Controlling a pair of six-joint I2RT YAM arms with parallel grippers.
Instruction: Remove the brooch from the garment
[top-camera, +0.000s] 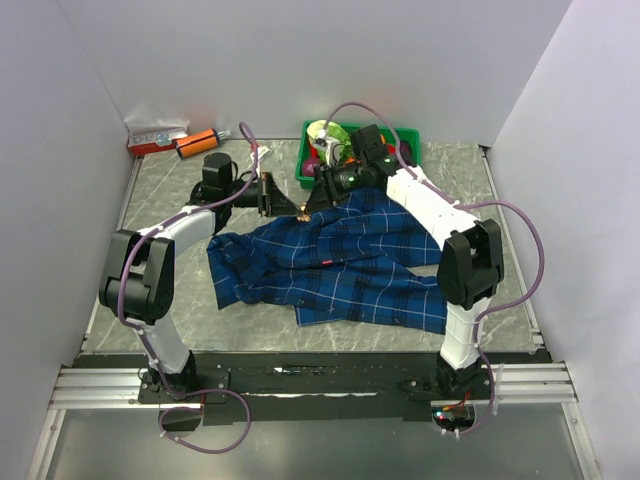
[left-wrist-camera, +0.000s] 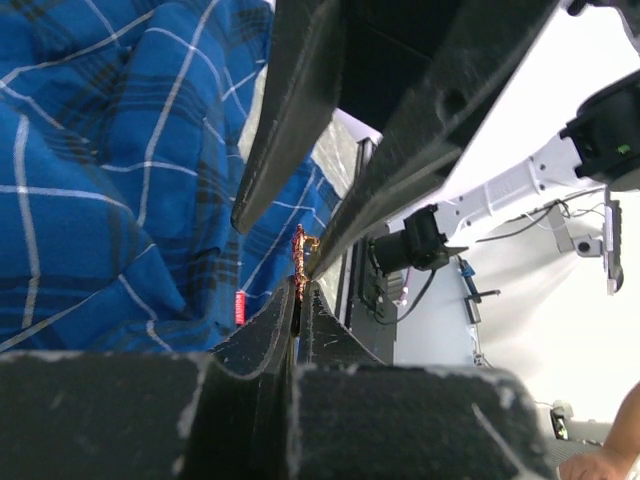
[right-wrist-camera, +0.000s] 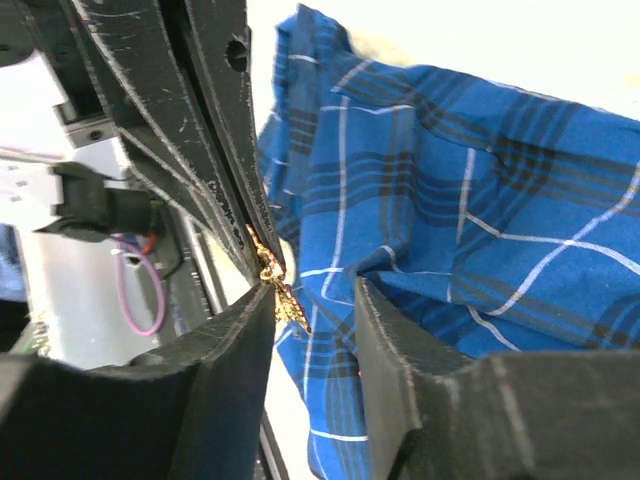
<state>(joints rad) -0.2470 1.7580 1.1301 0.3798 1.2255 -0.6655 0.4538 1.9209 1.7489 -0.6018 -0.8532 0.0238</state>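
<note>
Your left gripper (left-wrist-camera: 297, 298) is pinched tight on the brooch (left-wrist-camera: 298, 255), which is in the air above the 11 o'clock edge of the garment (top-camera: 350, 265); your right gripper (right-wrist-camera: 315, 305) stands half apart just beside the brooch, at its 2 o'clock; plaid cloth lies well below that gap.

Long-sleeved fabric shirt (top-camera: 340, 265): dark navy-blue plaid crossed by thin light-blue and white check lines, bearing a small red rectangular tag (left-wrist-camera: 240, 307). Tiny metal brooch (right-wrist-camera: 272, 272): gold-coloured with a pinkish tint. Flat stone-look bench (top-camera: 160, 190): grey with a marbled pattern; rectangular plastic bin (top-camera: 302, 160): green; small cylindrical object (top-camera: 197, 143): orange.
</note>
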